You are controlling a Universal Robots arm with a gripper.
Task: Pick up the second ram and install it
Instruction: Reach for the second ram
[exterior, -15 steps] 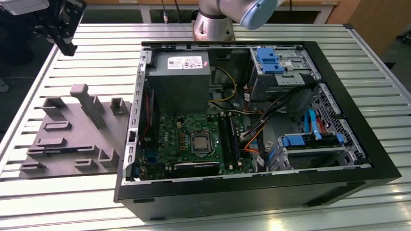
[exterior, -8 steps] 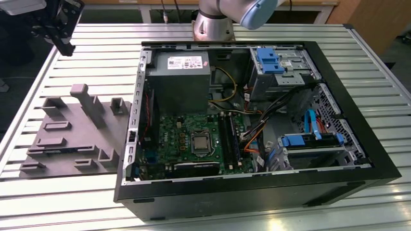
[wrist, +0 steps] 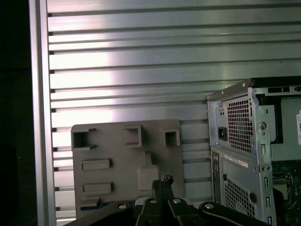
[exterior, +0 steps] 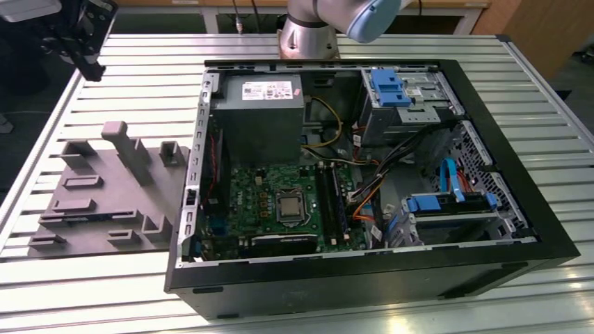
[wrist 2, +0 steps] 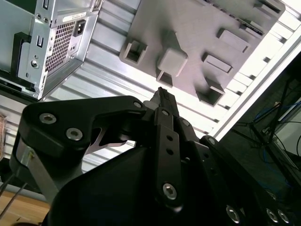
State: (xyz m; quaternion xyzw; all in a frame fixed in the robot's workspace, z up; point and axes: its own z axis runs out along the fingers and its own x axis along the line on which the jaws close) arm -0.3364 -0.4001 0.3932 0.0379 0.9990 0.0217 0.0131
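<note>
My black gripper (exterior: 91, 69) hangs high over the table's far corner at the exterior view's left, beyond the grey fixture plate (exterior: 102, 202). Both wrist views show its fingertips (wrist 2: 162, 94) (wrist: 162, 181) pressed together with nothing between them, so the gripper is shut and empty. A thin dark strip (exterior: 88, 215) that looks like the second ram lies in a groove near the plate's front; it shows as a bluish sliver (wrist: 89, 205) in the first wrist view. The open computer case (exterior: 519, 257) holds the green motherboard (exterior: 260, 202), with one dark board standing in its black slots (exterior: 332, 198).
The grey plate carries one tall post (exterior: 119, 139) and low blocks. The case's rear panel with its power socket (wrist: 221, 133) faces the plate. Orange and blue cables (exterior: 366, 202) and blue drive brackets (exterior: 390, 87) crowd the case's right half. The arm's base (exterior: 311, 31) stands behind the case.
</note>
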